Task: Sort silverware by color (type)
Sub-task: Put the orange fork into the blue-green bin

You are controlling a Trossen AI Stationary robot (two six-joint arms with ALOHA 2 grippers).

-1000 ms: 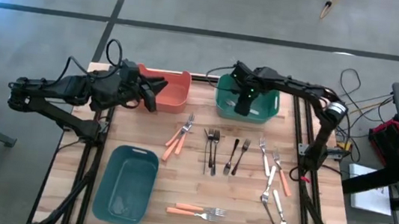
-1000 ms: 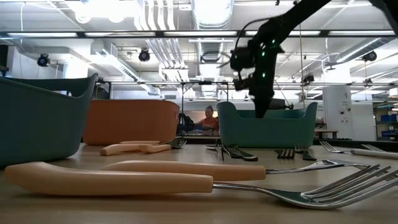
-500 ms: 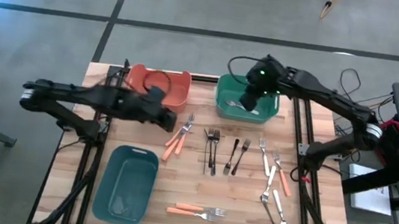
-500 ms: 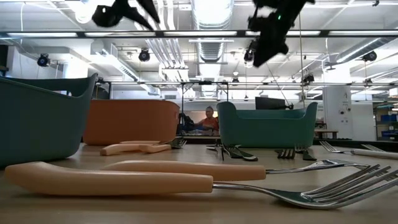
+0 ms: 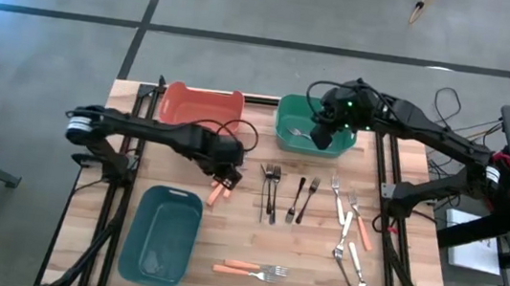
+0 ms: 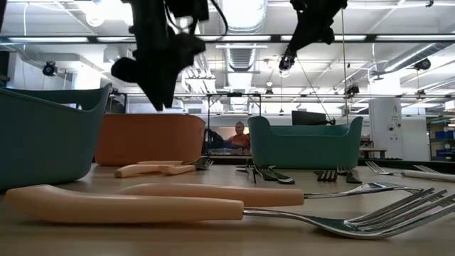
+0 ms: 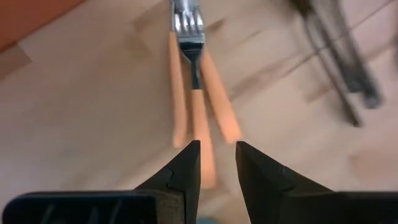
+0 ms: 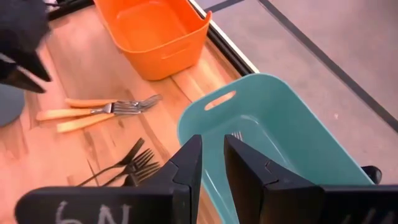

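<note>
1. Left gripper (image 5: 225, 170), seen from above, hangs over the cluster of orange-handled forks (image 5: 225, 180) near the middle of the table (image 5: 308, 265); its wrist view shows the two fingers slightly parted, nothing between them, the handles of those forks (image 7: 198, 109) lying just ahead
2. Right gripper (image 5: 322, 131) is above the teal bin at the far edge (image 5: 281, 127); its fingers stand a narrow gap apart and carry nothing, and one silver-handled fork (image 5: 312, 136) lies inside that bin
3. Remaining silverware lies flat on the wood: black forks (image 5: 272, 191) at centre, silver-handled pieces mixed with an orange-handled one (image 5: 349, 229) toward the right, and two orange-handled forks (image 5: 250, 271) near the front edge
4. Handling, as a judgement: each fork is light, stiff and thin; the metal heads look slippery, the thicker handles offer the better hold, so a pinch across one handle near mid-length suits best
5. The three orange handles touch or nearly touch, so closing on one may drag its neighbours; the outermost handle has open wood beside it
6. Room: the orange bin (image 5: 203, 110) stands just beyond the cluster with bare table between; the large teal bin (image 5: 164, 234) sits nearer the front left, close to the left arm, well apart from the right
</note>
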